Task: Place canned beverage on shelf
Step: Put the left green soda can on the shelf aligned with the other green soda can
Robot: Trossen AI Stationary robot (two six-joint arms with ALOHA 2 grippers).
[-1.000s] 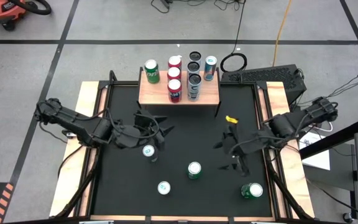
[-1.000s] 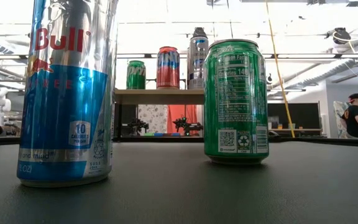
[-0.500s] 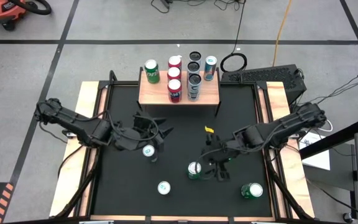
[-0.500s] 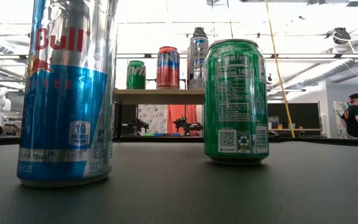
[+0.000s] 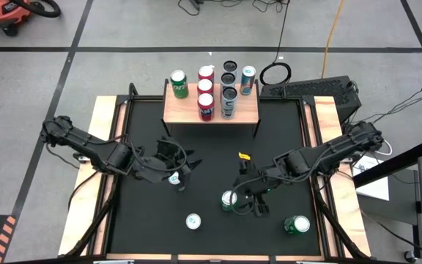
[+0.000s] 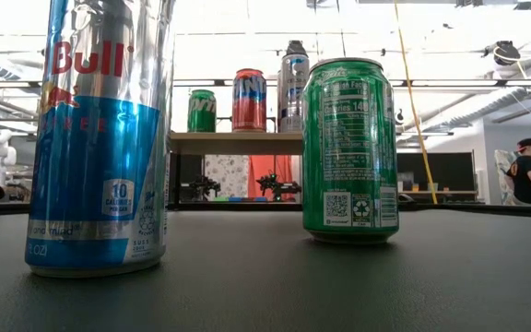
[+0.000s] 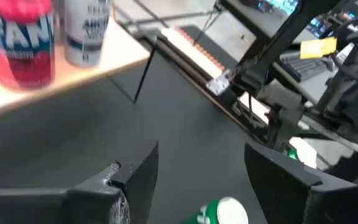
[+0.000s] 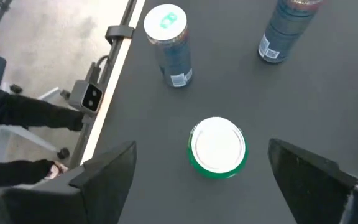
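Observation:
The shelf (image 5: 246, 110), a light-wood board on thin black legs, stands at the table's far middle with several upright cans on it. My left gripper (image 5: 176, 171) hangs open over a pale-topped can (image 5: 174, 178) left of centre. In the left wrist view the green can (image 7: 224, 211) under my right gripper shows low between the fingers, untouched. My right gripper (image 5: 242, 199) is open above a green can (image 5: 229, 199) near the middle. In the right wrist view its fingers stand on either side of the can's white top (image 8: 217, 147), clear of it. Both cans stand upright on their bases.
A blue can (image 5: 193, 221) stands near the front edge, and it fills the left of the low view (image 6: 100, 138). A green can (image 5: 297, 224) stands at the front right. Wooden rails (image 5: 101, 176) run along both table sides. Bare black tabletop lies between the cans and the shelf.
My right gripper has swung from the table's right side toward the left and the near edge, sinking until it hangs over the green can near the middle. My left gripper has turned a little in place above its can. No can has moved.

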